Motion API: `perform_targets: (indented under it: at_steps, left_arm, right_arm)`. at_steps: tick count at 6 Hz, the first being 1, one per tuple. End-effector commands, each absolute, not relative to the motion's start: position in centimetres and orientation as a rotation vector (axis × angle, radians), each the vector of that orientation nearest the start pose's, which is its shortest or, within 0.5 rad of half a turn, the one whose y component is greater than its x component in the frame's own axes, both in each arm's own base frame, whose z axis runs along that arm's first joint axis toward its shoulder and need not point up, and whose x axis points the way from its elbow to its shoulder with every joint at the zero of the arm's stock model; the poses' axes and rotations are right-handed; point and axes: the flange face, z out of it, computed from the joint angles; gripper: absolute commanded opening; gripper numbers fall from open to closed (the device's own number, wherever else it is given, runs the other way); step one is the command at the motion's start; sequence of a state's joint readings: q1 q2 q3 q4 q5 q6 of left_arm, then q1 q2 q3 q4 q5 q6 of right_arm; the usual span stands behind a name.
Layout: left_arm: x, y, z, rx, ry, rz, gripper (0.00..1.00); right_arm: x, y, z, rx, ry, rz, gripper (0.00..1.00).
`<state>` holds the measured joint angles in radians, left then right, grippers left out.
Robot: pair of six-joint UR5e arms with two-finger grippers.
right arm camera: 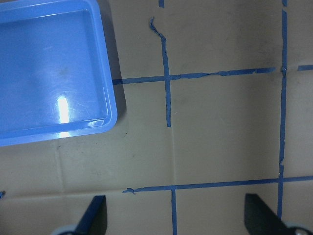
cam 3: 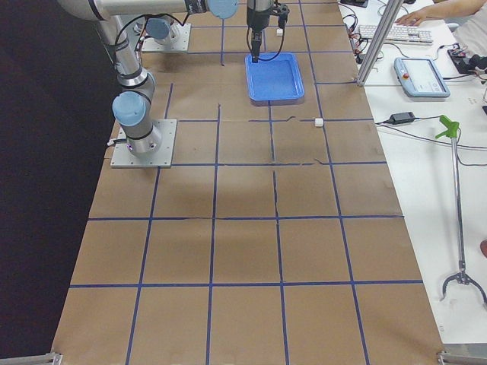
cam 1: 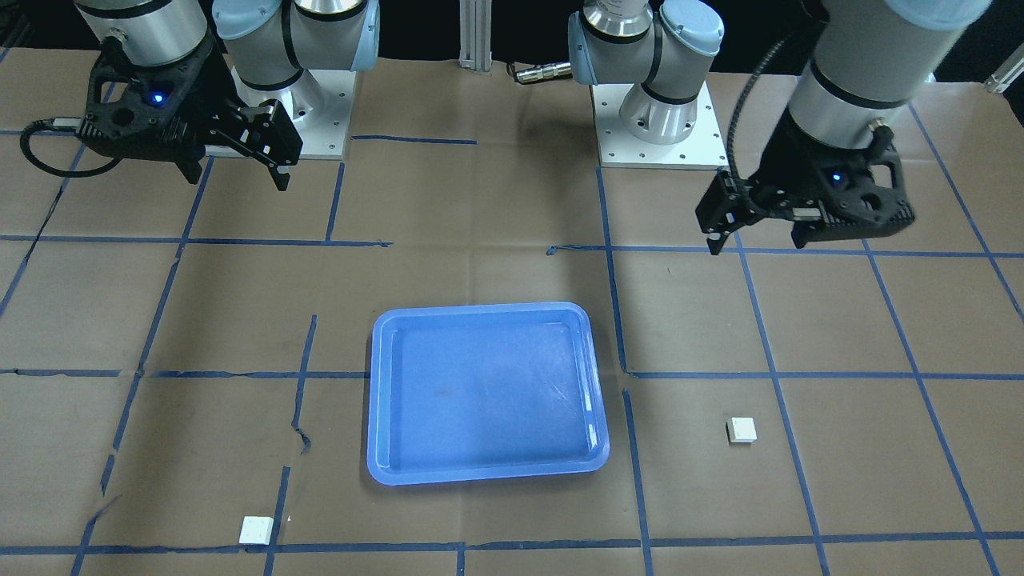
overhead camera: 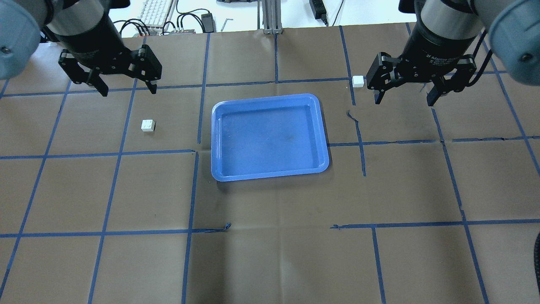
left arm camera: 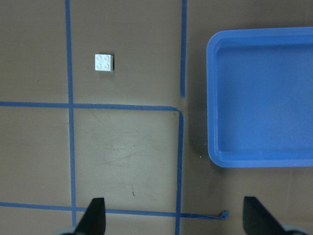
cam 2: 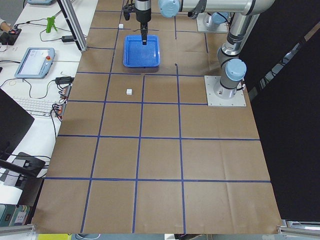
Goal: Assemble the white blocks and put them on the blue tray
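The blue tray (overhead camera: 217,139) lies empty at the table's middle; it also shows in the front view (cam 1: 382,400). One white block (overhead camera: 148,125) lies left of the tray and shows in the left wrist view (left arm camera: 103,62) and the front view (cam 1: 742,430). The other white block (overhead camera: 357,81) lies beyond the tray's far right corner and shows in the front view (cam 1: 256,530). My left gripper (overhead camera: 127,89) hovers open and empty short of the left block. My right gripper (overhead camera: 403,100) hovers open and empty just right of the other block.
Brown paper with a blue tape grid covers the table. The arm bases (cam 1: 660,120) stand on the robot's side. A keyboard and cables (overhead camera: 156,12) lie beyond the far edge. In the right wrist view the tray's corner (right arm camera: 110,98) shows at the upper left.
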<state>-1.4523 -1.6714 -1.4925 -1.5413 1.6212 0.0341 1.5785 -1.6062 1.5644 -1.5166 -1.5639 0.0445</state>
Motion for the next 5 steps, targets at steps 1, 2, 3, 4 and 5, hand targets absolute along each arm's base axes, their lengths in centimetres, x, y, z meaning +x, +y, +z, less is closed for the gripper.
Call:
perform_targets:
  at_steps: [1, 2, 3, 4, 5]
  left_arm:
    - [-1.4, -60.1, 40.8, 0.027, 3.098, 0.031, 0.99]
    - [0.1, -61.8, 36.2, 0.21, 3.102, 0.092, 0.99]
    - [1.0, -62.7, 31.7, 0.234, 3.109, 0.029, 0.99]
    - [1.5, -63.5, 27.4, 0.226, 3.129, -0.065, 0.99]
    - [2.2, -63.9, 23.5, 0.213, 3.144, -0.013, 0.99]
  right_arm:
    - [13.6, -47.8, 50.3, -0.355, 3.115, -0.02, 1.0]
    - [13.6, -48.9, 49.6, -0.626, 3.074, -0.031, 1.0]
    - [13.5, -50.2, 48.7, -1.001, 2.972, -0.021, 1.0]
    - [13.3, -52.0, 48.2, -1.394, 2.831, -0.08, 1.0]
    - [13.3, -53.5, 47.4, -1.675, 2.674, -0.063, 1.0]
